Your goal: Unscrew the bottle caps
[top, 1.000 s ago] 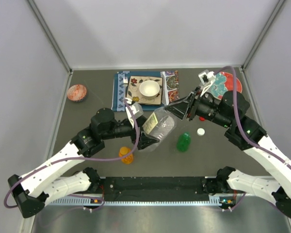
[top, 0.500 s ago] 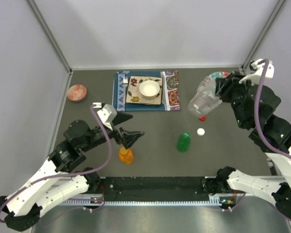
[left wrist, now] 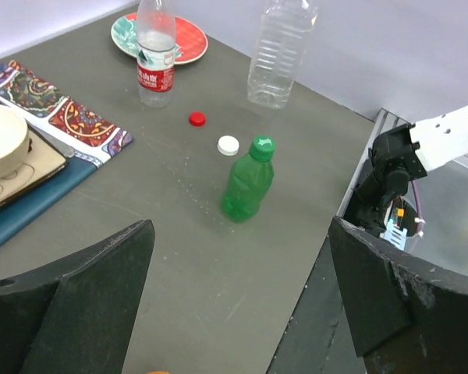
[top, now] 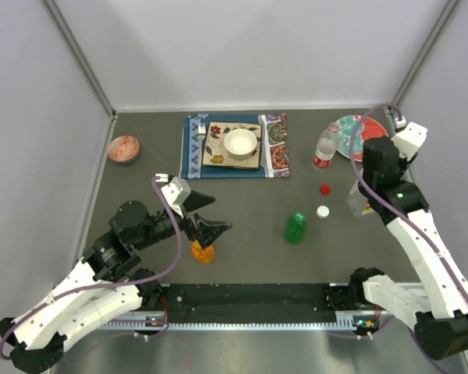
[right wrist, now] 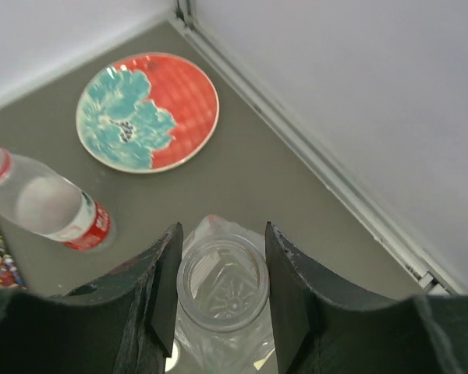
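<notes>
left claw wide open, empty | right claw closed around neck of uncapped large clear bottle | green bottle ahead of left claw, capped | probably light, thin, slippery: hold body, twist green cap

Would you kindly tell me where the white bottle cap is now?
In the top view, the white cap lies on the table right of centre, just right of the green bottle, with the red cap behind it.

Four bottles, two loose caps, two bowls, two plates
</notes>
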Tool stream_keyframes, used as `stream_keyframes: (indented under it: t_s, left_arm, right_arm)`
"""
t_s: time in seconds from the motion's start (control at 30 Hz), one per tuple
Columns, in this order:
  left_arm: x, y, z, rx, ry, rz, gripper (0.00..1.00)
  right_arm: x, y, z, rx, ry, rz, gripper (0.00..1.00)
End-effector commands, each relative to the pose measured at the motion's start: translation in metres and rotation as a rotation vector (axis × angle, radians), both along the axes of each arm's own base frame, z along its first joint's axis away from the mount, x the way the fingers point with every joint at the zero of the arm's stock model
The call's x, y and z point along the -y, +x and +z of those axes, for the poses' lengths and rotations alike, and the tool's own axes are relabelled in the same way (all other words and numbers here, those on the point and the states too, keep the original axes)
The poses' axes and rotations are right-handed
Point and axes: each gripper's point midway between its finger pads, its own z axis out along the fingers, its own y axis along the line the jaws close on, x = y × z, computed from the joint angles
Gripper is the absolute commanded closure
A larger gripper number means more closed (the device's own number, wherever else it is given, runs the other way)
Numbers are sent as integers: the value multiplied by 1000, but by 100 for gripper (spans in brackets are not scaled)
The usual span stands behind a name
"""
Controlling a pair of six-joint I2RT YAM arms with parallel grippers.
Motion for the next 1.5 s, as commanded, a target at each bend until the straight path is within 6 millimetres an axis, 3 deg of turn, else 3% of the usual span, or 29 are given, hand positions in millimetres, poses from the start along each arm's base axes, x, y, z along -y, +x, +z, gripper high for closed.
stream_keyframes:
  t_s: [0.0, 0.07, 0.43, 0.57, 0.77, 0.9, 1.0, 1.13, 1.47]
  left_arm:
    - [-1, -7, 13, 22, -68, -21, 1]
    - [-3, -7, 10, 19, -67, -10, 1]
    - [-5, -6, -3, -7, -39, 4, 1]
    - [-4, -2, -6, -11, -30, 14, 1]
    - [1, 1, -9, -25, -13, 6, 1]
    - [3, 1, -8, -26, -19, -1, 1]
    - [5, 0, -9, -34, -20, -9, 1]
    - [6, -1, -11, -44, -20, -15, 1]
    - [3, -3, -13, -43, -21, -16, 1]
  right_arm:
    - [-1, 21, -9, 118, 68, -6, 100]
    - [-1, 33, -7, 171, 77, -14, 100]
    - [14, 86, -67, 78, 100, -54, 100]
    - [14, 94, -81, 48, 100, -52, 100]
    - [9, 102, -84, 36, 103, -19, 100]
    - [5, 100, -85, 19, 105, 12, 79]
    - [4, 97, -86, 8, 106, 26, 69]
    - [3, 93, -84, 1, 110, 37, 65]
    - [-4, 88, -83, -21, 143, 65, 44]
